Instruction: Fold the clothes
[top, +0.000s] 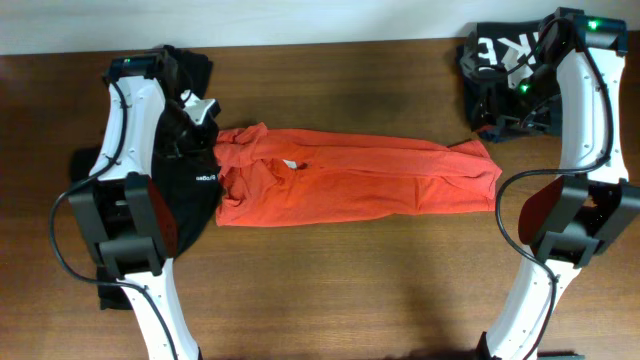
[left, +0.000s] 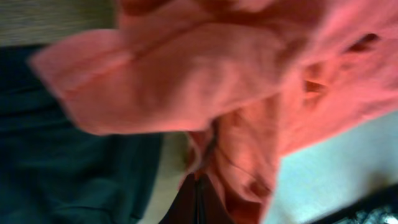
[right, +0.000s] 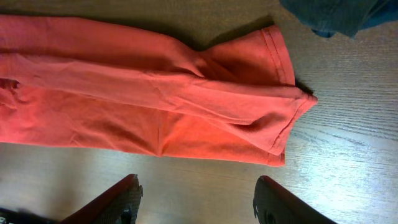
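Shirt (top: 360, 180) folded lengthwise; right end effector (right: 198, 191) hovering partly open, empty; left end effector (top: 203, 110) unclear. Next: gripping hem (right: 287, 112), folding across.

We see a brown wooden tabletop (top: 330, 290) carrying three pieces of clothing: an orange-red T-shirt (top: 370, 180) stretched lengthwise across its middle, a black garment (top: 195, 195) at the left touching the shirt's end, and a second black garment (top: 500, 60) bunched at the far right corner.

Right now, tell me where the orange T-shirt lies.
In the overhead view the orange T-shirt lies stretched across the table centre, its left end against a black garment.
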